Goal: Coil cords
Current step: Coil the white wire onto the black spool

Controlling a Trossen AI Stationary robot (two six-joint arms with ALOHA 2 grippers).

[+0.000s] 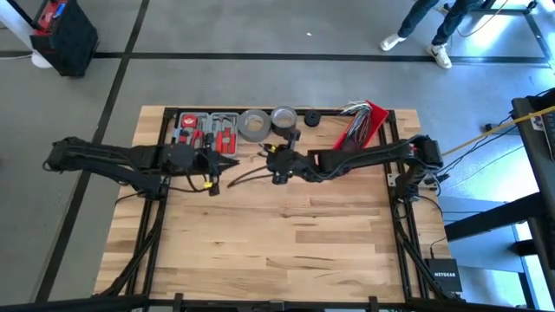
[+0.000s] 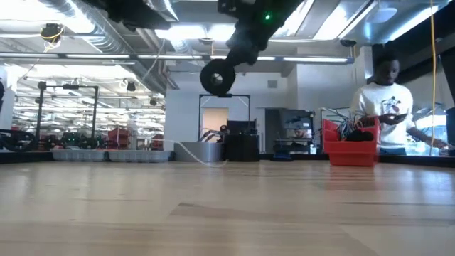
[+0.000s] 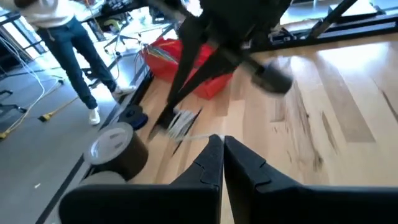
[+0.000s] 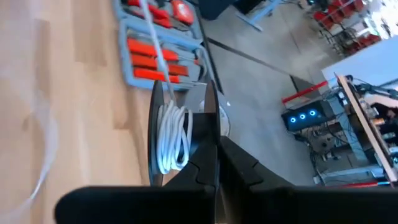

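A white cord is gathered into several loops (image 4: 171, 138) at my right gripper (image 1: 277, 162), which is shut over the table's far middle. One strand (image 4: 152, 43) runs from the loops to my left gripper (image 1: 212, 165), also shut, a short way toward the table's left. The cord's round black puck (image 2: 217, 77) hangs high above the table below the right gripper. It also shows in the left wrist view (image 3: 273, 78). I cannot make out the dark cord for sure. My left gripper pinches a single strand of the white cord (image 3: 198, 135) between its two fingertips. The strand leaves the tips toward the loops (image 3: 177, 121) and is clear of the table. My right gripper holds the bundle of white loops (image 4: 174, 149) beside its shut fingers. Dark parts around the loops hide the exact place of contact. The loops hang clear of the table, and the strand toward the left gripper looks straight.
Along the far edge stand a grey case of red tools (image 1: 206, 130), a grey tape roll (image 1: 254, 126), a second roll (image 1: 284, 117), a small black roll (image 1: 312, 119) and a red bin of wires (image 1: 364, 121). A person (image 2: 384, 99) stands beyond the table. The near half (image 1: 277, 243) is bare wood.
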